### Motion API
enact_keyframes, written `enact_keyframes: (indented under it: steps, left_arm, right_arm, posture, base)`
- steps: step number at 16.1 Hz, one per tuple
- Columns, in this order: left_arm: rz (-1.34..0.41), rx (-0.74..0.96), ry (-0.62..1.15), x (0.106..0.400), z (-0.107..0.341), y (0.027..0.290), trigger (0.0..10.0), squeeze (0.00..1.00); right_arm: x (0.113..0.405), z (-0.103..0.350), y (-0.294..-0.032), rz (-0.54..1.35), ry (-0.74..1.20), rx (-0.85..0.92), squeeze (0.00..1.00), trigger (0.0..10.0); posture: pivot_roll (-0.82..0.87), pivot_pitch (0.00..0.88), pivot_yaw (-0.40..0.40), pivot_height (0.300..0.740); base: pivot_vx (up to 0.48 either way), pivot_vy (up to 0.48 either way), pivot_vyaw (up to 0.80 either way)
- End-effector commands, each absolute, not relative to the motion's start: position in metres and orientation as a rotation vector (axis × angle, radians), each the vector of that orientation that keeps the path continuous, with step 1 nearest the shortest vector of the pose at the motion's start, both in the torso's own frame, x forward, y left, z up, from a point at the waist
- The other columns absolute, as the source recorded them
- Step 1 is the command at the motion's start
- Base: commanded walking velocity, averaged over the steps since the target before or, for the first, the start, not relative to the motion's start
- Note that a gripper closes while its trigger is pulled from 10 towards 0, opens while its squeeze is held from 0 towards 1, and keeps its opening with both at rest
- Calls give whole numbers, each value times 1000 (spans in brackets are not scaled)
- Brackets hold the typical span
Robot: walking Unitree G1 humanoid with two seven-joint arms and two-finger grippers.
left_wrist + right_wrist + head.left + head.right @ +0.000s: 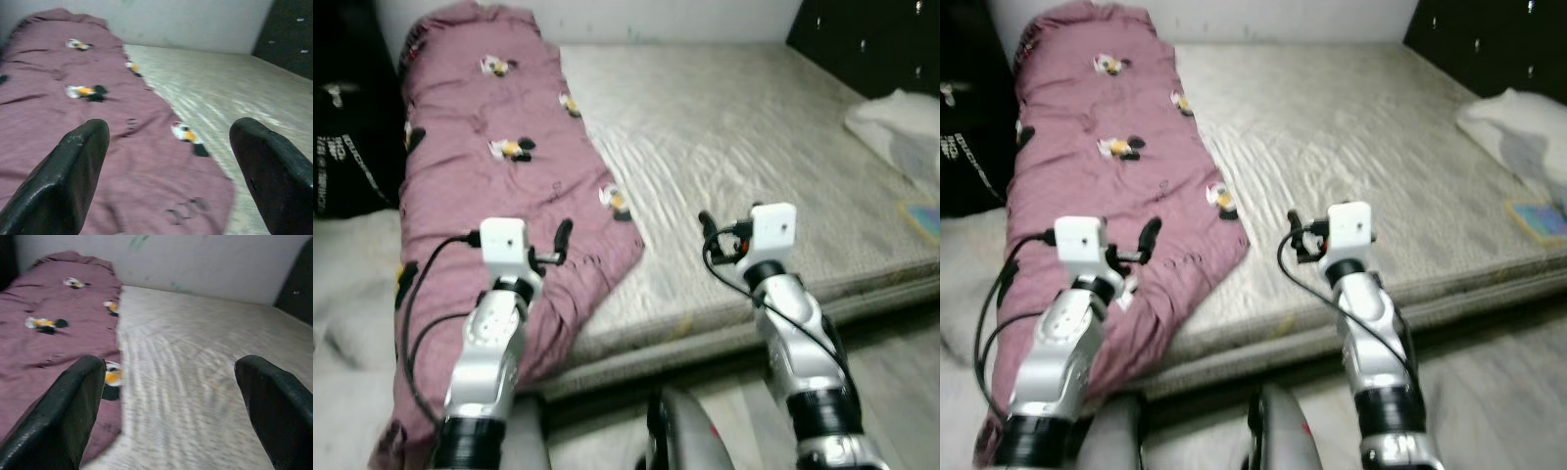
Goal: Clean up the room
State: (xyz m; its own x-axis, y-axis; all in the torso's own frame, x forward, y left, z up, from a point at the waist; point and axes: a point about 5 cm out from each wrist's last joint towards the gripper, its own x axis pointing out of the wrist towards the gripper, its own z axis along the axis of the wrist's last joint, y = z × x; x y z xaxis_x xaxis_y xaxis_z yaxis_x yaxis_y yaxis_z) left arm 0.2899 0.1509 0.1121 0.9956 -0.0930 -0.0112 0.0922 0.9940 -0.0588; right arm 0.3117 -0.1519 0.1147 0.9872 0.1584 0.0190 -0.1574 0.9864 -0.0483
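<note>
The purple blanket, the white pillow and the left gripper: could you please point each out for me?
purple blanket (489, 176), left eye view, middle of its top.
white pillow (901, 122), left eye view, its upper side.
left gripper (168, 171), left wrist view, midway between fingertips.

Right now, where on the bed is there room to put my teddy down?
The bare middle of the mattress is free, between the purple blanket on its left and the white pillow at the far right. The left strip is covered by the blanket; the right edge also holds a small colourful thing.
</note>
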Motion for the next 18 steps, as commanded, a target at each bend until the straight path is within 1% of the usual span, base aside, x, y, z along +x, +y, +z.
enact_keyframes:
  steps: [1, 4, 7, 10, 12, 13, 15, 18]
  left_arm:
    - [-65, -48, 28, 289, 111, 158, 10000, 0]
    - [-46, -40, 41, 291, 109, 160, 10000, 0]
    - [25, -26, 81, 292, 107, 173, 10000, 0]
    - [37, -5, 101, 289, 104, 179, 10000, 0]
    - [74, -9, 127, 284, 103, 187, 10000, 0]
    - [89, 2, 156, 283, 99, 194, 10000, 0]
    - [121, -23, 194, 290, 95, 203, 10000, 0]
    - [142, 5, 248, 304, 91, 209, 10000, 0]
  right_arm:
    - [313, 114, -145, 181, -15, -51, 0, 10000]
    - [312, 114, -147, 175, -14, -50, 0, 10000]
    - [302, 110, -149, 171, 13, -39, 0, 10000]
    - [295, 105, -152, 178, 49, -47, 0, 10000]
    - [288, 98, -155, 174, 91, -50, 0, 10000]
    - [280, 94, -158, 152, 129, -28, 0, 10000]
    - [268, 96, -164, 122, 142, -27, 0, 10000]
    - [246, 98, -174, 92, 175, -33, 0, 10000]
  posture:
    - [12, 0, -102, 613]
    - [-7, 0, -89, 613]
    - [-22, 0, -77, 613]
    - [-12, 0, -85, 613]
    - [-3, 40, -81, 613]
    - [-20, 78, -73, 613]
    - [-61, 133, -68, 613]
    - [-116, 192, -72, 613]
  base:
    - [0, 0, 0]
    - [0, 0, 0]
    - [0, 0, 0]
    - [0, 0, 706]
    - [0, 0, 647]
    - [0, 0, 0]
    - [0, 0, 0]
    - [0, 0, 0]
